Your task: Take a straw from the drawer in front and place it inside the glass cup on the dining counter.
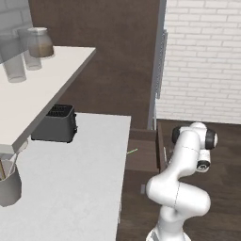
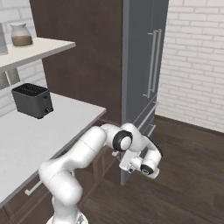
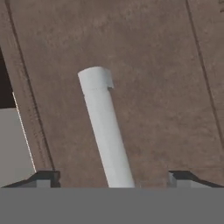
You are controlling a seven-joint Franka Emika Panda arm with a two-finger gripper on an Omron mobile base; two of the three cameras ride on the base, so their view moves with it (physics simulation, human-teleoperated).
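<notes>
Folding down at its elbow, the white arm bends forward from the base and lowers its hand beside the worktop [image 1: 80, 179], in front of the brown drawer [image 1: 143, 155]. In the hand view the gripper [image 3: 113, 177] points at the flat brown drawer front, with a pale grey bar handle [image 3: 105, 127] running up between its fingers. The two dark fingertips [image 3: 43, 177] stand far apart, spread wide, and they hold nothing. The drawer is pulled out, and the green straw [image 1: 132, 151] shows at its left edge, next to the worktop. A black toaster [image 1: 56, 123] stands on the worktop.
</notes>
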